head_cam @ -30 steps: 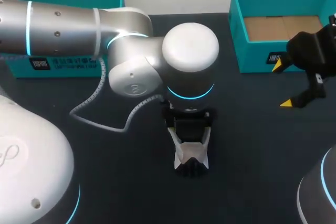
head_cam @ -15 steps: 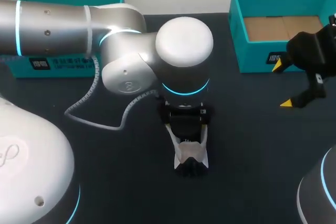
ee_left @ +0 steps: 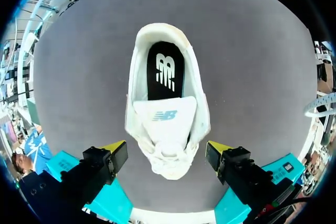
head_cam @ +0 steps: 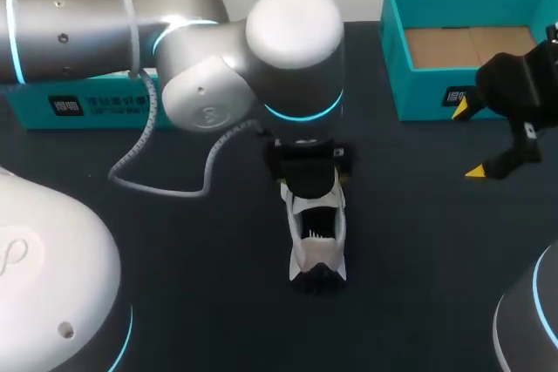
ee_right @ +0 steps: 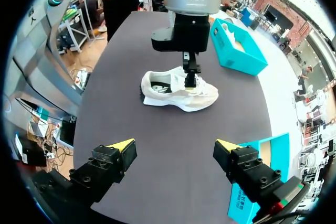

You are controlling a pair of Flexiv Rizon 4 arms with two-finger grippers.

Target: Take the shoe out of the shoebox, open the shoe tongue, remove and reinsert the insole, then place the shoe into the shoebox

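A white shoe (head_cam: pixel 317 246) lies on the dark table, upright on its sole. In the left wrist view the shoe (ee_left: pixel 165 129) has its toe toward me and its black insole (ee_left: pixel 165 69) showing behind the raised tongue (ee_left: pixel 164 116). My left gripper (ee_left: pixel 167 149) hangs open above the toe end, its yellow tips either side and clear of the shoe. The teal shoebox (head_cam: pixel 397 50) stands at the back right, open, showing only its cardboard floor. My right gripper (head_cam: pixel 471 140) stands open in front of it, holding nothing, with the shoe (ee_right: pixel 178 92) well ahead of it.
A second teal box piece (head_cam: pixel 87 106) lies at the back left, partly under my left arm (head_cam: pixel 174 32). The right wrist view shows that teal piece (ee_right: pixel 236 48) beyond the shoe and the shoebox (ee_right: pixel 260 182) beside my right gripper (ee_right: pixel 176 146).
My left arm has risen and drawn back toward the far side, uncovering the shoe's opening. The shoe and the right arm have stayed where they were.
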